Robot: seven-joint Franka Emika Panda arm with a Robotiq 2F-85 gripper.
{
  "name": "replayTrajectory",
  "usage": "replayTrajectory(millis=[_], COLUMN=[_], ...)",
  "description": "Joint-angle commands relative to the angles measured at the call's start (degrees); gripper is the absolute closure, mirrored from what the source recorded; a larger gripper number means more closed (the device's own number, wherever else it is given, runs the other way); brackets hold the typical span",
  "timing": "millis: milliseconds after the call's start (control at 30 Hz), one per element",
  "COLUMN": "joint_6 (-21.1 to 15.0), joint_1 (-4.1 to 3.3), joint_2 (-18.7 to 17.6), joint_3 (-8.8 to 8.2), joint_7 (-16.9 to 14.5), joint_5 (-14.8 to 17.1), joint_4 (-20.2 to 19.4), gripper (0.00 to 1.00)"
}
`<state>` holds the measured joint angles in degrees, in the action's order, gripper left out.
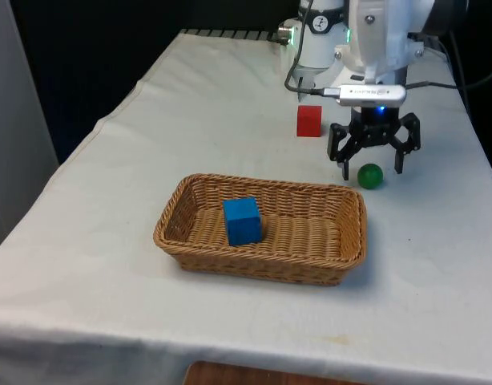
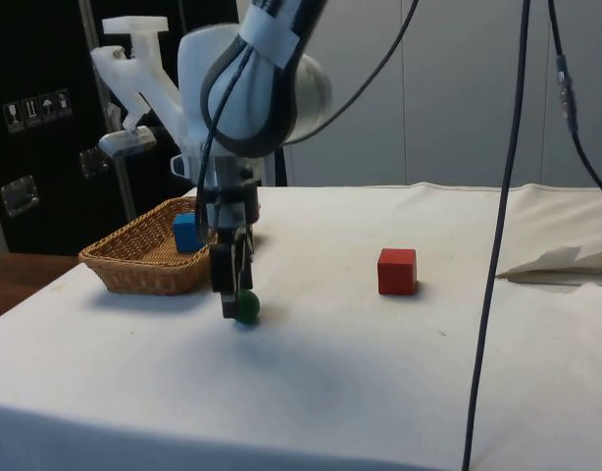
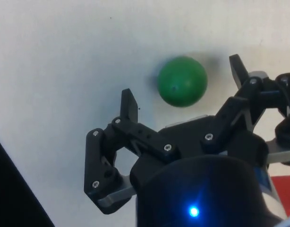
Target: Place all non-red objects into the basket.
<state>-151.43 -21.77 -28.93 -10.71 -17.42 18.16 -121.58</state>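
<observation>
Hovering low over the green ball, the pincer has its fingers spread wide with nothing pinched, one finger either side of the ball, no contact that I can make out. Ball sits on the bench cloth just beyond the basket far rim, toward the front view's right. Blue cube already lies in the basket; red cube sits further back, well apart, and should stay put

Risks as I read them:
- ball is round and free on cloth: if one finger touches first on closing, it likely rolls or squirts out sideways. In the wrist view it looks nearer the fingertips than the palm, so a shallow pinch could pop it forward
- closing above the ball's equator would squeeze it down and out; probably needs a bit more descent first
- fingertips look close to the cloth in the side view; going too low could snag or bunch the fabric and nudge the ball
- basket rim is near, so a low carry may clip the wicker and knock the ball loose
</observation>
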Motion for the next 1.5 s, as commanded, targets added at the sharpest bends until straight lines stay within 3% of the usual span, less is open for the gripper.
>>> replayTrajectory(millis=[0, 33, 67, 167, 300, 333, 367, 433, 467, 600, 633, 667, 833, 933, 967, 1000, 1200, 1233, 1467], joint_6=[-0.8, -0.3, -1.0, -2.0, -3.0, -2.4, -3.2, -3.3, -3.5, -3.7, -3.0, -3.7, -3.8, -3.4, -3.0, -2.9, -0.8, -1.4, 1.5], joint_1=[0.86, 0.00, 0.92, 1.09, 1.09, 0.23, 1.15, 1.20, 1.32, 1.38, 0.57, 1.43, 1.55, 1.38, 0.69, 1.26, 0.80, 0.74, 0.80], joint_2=[-0.2, -0.2, -0.5, -1.3, -2.1, -2.0, -2.2, -2.4, -2.5, -2.6, -2.4, -2.6, -2.7, -2.2, -2.5, -1.7, 1.4, 0.5, 4.6], joint_3=[1.20, 0.06, 1.26, 1.60, 1.83, 0.69, 1.89, 2.01, 2.12, 2.18, 0.92, 2.23, 2.41, 2.12, 1.15, 1.83, 0.86, 0.97, 0.40], joint_7=[-1.2, -0.2, -1.4, -2.3, -3.4, -2.4, -3.5, -3.6, -3.6, -3.7, -2.6, -3.7, -3.7, -3.5, -2.7, -3.3, -2.6, -2.6, -2.6], joint_5=[1.5, 0.3, 1.8, 3.0, 4.4, 3.1, 4.5, 4.6, 4.6, 4.6, 3.3, 4.7, 4.8, 4.5, 3.4, 4.2, 3.4, 3.4, 3.2], joint_4=[0.2, 0.0, 0.2, 0.3, 0.4, 0.2, 0.4, 0.4, 0.5, 0.5, 0.3, 0.5, 0.5, 0.4, 0.4, 0.3, -0.5, -0.1, -0.9], gripper=[0.00, 0.00, 0.00, 0.00, 0.00, 0.04, 0.04, 0.21, 0.43, 0.92, 1.00, 1.00, 1.00, 1.00, 1.00, 1.00, 1.00, 1.00, 1.00])
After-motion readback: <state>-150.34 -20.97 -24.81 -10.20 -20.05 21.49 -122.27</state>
